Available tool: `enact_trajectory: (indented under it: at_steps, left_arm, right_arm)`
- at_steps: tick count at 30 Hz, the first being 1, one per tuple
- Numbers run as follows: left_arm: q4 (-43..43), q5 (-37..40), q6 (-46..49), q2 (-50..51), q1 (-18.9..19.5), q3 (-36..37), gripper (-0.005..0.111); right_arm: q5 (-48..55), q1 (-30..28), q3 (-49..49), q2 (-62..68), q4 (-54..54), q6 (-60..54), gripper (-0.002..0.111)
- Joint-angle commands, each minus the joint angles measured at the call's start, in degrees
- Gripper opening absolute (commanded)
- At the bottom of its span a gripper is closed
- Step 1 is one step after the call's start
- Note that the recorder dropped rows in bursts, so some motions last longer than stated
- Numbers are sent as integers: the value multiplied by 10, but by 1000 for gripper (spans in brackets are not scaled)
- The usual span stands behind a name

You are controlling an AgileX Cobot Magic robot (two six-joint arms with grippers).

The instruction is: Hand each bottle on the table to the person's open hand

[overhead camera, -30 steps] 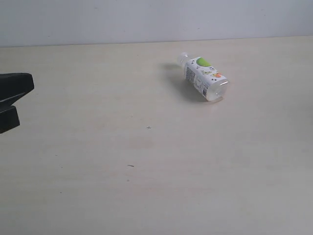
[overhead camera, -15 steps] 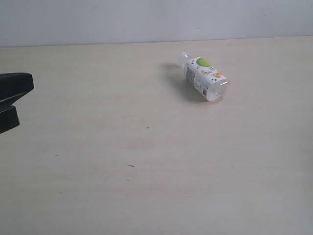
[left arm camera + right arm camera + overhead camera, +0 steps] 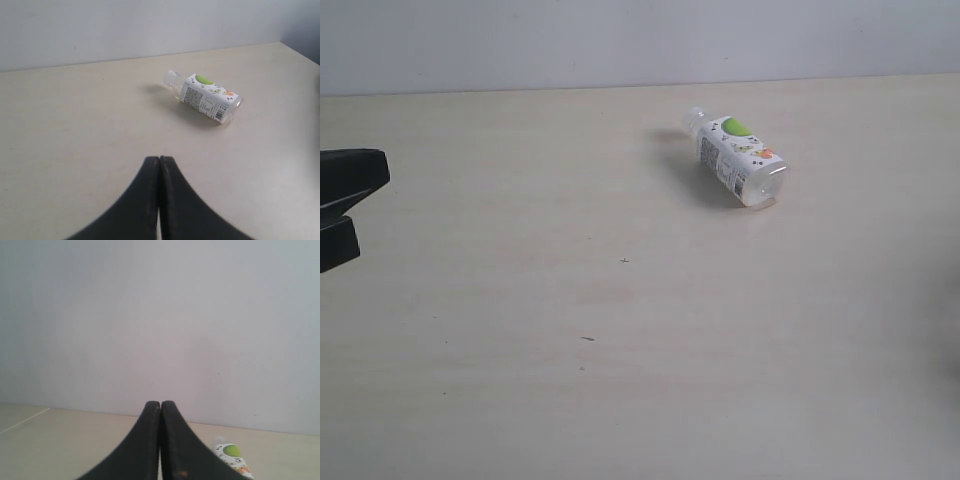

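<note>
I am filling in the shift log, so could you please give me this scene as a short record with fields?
bottle: one small clear plastic bottle with a white cap and a white label printed green and orange, lying on its side, untouched
surface: pale beige tabletop
left gripper: black, shut, empty, apart from the bottle
right gripper: black, shut, empty, apart from the bottle
person's hand: not in view
other bottles: none in view
</note>
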Motion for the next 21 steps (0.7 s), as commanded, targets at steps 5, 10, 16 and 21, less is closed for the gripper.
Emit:
enact_trajectory:
  at_steps: [5,10,16,21]
  left_arm:
    - [2,-1,2,-3,1,2,0]
    - [2,-1,2,-3,1,2,0]
    - [2,-1,2,-3,1,2,0]
    - [2,-1,2,-3,1,2,0]
  right_arm:
    - [-160,-2,-5,-3,143,-3,0]
    - [-266,-2,-47,6,150,-7,0]
    - [-237,-2,-133,142,145,-10,0]
    - [-164,-2,-226,333,139,-33,0]
